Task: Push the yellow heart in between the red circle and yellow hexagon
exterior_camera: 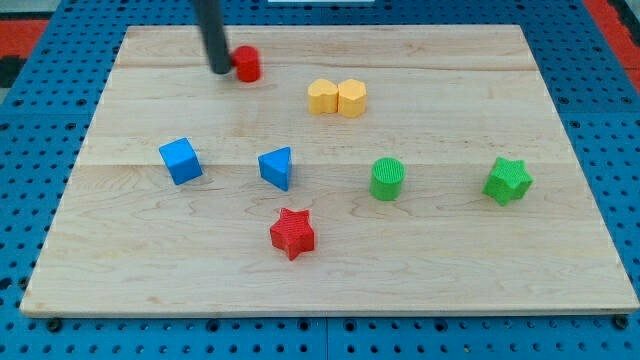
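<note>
The yellow heart (322, 97) lies near the view's top centre, touching the yellow hexagon (352, 97) on its right. The red circle (247, 63) sits to the upper left of them, near the board's top edge. My tip (219, 70) is at the red circle's left side, very close to or touching it. The rod rises out of the view's top.
A blue cube (181, 160) and a blue triangle (277, 167) lie left of centre. A red star (292, 233) is below them. A green cylinder (387, 179) and a green star (508, 180) lie on the right. The wooden board (560, 260) rests on a blue pegboard.
</note>
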You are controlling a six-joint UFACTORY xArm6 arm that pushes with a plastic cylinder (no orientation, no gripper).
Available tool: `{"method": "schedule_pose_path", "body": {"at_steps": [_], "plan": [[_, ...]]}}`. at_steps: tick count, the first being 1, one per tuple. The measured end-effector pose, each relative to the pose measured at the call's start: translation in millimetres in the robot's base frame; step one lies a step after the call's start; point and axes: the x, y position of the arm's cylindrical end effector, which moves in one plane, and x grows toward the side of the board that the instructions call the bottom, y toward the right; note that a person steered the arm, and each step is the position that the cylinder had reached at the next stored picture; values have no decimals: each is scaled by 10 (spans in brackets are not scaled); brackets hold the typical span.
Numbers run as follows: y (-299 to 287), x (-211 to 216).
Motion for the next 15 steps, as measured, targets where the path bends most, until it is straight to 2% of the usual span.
{"method": "schedule_pose_path", "body": {"at_steps": [2, 3, 4, 5, 6, 9, 11, 12, 14, 15], "plan": [[1143, -197], [700, 58], [512, 587], [513, 915], [904, 971], [964, 466], [153, 369], [570, 128], [1163, 108], [657, 108]]}}
